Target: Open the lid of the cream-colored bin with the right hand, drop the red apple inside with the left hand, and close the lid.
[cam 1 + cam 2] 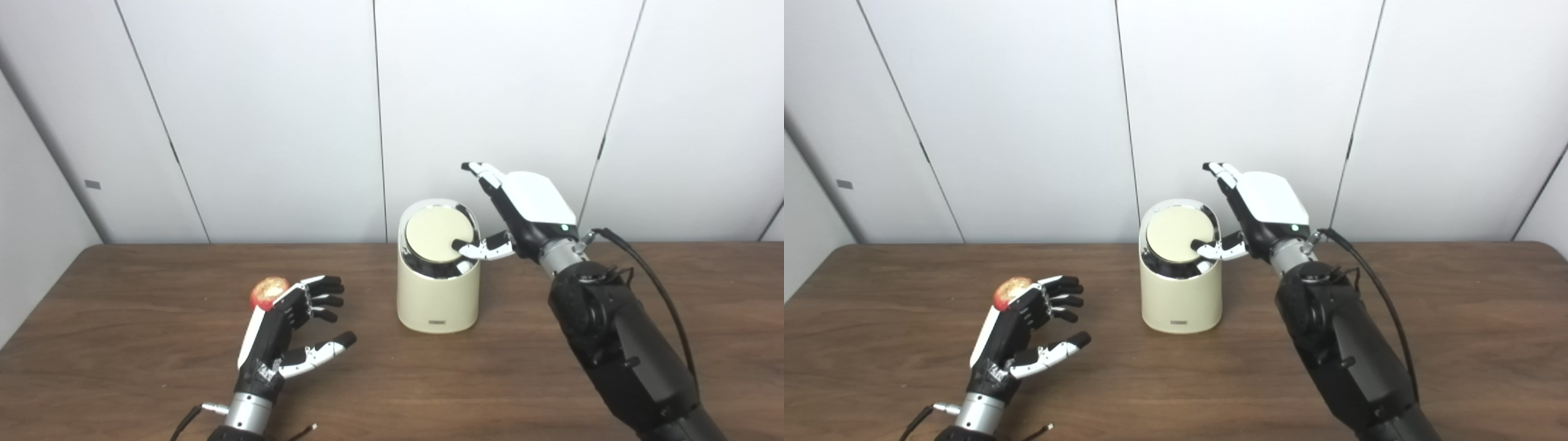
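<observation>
Lid-opening step, judged barely begun.

On the brown surface [502, 367], cream-colored bin [437, 300] upright near the middle, lid [438, 235] down and tilted toward the camera. Right hand [520, 211] released beside the bin's right side, fingers raised and spread, thumb tip resting on the lid's right edge. Red apple [267, 291] on the surface well left of the bin, just behind the left hand [288, 331], also released, fingers spread, grasping nothing. Next, probably: press or lift the lid with the thumb, then reach around the apple.

Cream bin [437, 288] stands upright, lid [438, 234] shut; red apple [267, 291] lies left.
</observation>
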Robot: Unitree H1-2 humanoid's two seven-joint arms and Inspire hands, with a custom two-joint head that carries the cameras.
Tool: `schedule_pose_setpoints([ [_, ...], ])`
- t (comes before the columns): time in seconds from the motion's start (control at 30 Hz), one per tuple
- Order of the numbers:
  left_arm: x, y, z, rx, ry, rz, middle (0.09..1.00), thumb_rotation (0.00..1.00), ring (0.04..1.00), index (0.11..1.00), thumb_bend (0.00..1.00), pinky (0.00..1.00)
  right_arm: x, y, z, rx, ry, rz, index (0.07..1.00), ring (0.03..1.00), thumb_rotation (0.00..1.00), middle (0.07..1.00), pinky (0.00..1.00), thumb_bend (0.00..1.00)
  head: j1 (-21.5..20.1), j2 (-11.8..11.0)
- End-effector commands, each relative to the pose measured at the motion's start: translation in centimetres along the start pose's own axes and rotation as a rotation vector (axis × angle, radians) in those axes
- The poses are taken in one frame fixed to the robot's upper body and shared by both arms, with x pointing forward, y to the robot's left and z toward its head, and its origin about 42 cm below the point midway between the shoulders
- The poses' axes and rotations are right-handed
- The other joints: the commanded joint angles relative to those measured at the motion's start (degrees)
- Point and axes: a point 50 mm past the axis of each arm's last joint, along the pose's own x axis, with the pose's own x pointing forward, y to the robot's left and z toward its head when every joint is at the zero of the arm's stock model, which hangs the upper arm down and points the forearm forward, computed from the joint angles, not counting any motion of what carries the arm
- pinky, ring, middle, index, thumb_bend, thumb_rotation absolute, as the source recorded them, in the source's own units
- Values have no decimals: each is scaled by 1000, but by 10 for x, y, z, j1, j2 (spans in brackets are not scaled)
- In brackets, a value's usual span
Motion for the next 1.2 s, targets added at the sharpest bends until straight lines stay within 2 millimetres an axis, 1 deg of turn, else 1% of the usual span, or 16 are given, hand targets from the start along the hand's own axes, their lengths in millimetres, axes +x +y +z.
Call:
schedule_pose_setpoints([
  [0.0, -20, -8, -19, -19, 67, 7, 733, 63, 689, 745, 693, 588, 8, -36, 9, 76, -23, -113, 920, 836, 342, 938, 641, 929, 2, 1],
  [0.03, -20, -8, -19, -17, 66, 8, 730, 58, 686, 743, 689, 585, 9, -41, 6, 126, -14, -128, 914, 815, 319, 934, 603, 925, 2, 1],
  [0.1, -19, -8, -19, -13, 66, 9, 726, 52, 683, 741, 686, 583, 9, -51, -1, 187, 4, -156, 905, 797, 302, 932, 570, 934, 2, 1],
  [0.2, -20, -8, -19, -16, 65, 13, 724, 42, 681, 739, 680, 577, 2, -66, -12, 241, 57, -187, 908, 830, 321, 929, 600, 916, 2, 3],
  [0.3, -20, -8, -18, -14, 67, 16, 727, 40, 684, 739, 685, 581, -7, -71, -25, 313, 84, -205, 908, 810, 313, 919, 570, 862, 4, 3],
  [0.33, -20, -7, -19, -10, 68, 16, 728, 47, 685, 741, 685, 585, -11, -70, -29, 348, 91, -208, 906, 808, 256, 919, 580, 833, 3, 3],
  [0.4, -21, -6, -19, -9, 70, 15, 729, 58, 686, 743, 688, 588, -23, -61, -43, 398, 106, -201, 900, 810, 215, 919, 599, 818, 3, 4],
  [0.5, -21, -6, -18, -14, 67, 14, 732, 59, 685, 747, 685, 584, -40, -39, -60, 404, 100, -168, 893, 813, 159, 901, 639, 819, 3, 4],
  [0.53, -21, -6, -18, -15, 65, 14, 732, 53, 684, 746, 684, 583, -46, -28, -68, 414, 94, -147, 888, 842, 155, 909, 689, 827, 3, 3],
  [0.57, -21, -6, -18, -16, 64, 14, 732, 47, 682, 745, 683, 578, -51, -17, -75, 426, 90, -124, 893, 857, 160, 909, 717, 826, 3, 3],
  [0.63, -21, -6, -18, -23, 62, 15, 729, 40, 681, 743, 682, 576, -63, 4, -86, 480, 95, -81, 889, 861, 216, 921, 728, 837, 2, 3],
  [0.73, -21, -6, -17, -27, 60, 16, 727, 28, 678, 742, 679, 569, -83, 24, -89, 518, 98, -41, 878, 819, 296, 900, 665, 847, 2, 3],
  [0.83, -21, -6, -17, -27, 58, 19, 727, 14, 684, 741, 673, 577, -101, 35, -85, 545, 85, -29, 876, 785, 289, 882, 624, 851, 5, 3],
  [0.97, -20, -5, -13, -19, 35, 37, 724, 5, 671, 737, 663, 573, -116, 44, -85, 591, 98, -25, 890, 810, 274, 892, 678, 839, 15, 1],
  [1.1, -16, 1, 3, 110, -18, 92, 708, 26, 647, 720, 676, 553, -126, 51, -96, 610, 84, -26, 896, 826, 260, 899, 690, 820, 60, -5],
  [1.17, -13, 5, 14, 189, -63, 126, 707, 13, 650, 713, 702, 531, -130, 51, -99, 615, 85, -25, 900, 841, 210, 910, 696, 796, 77, -5],
])
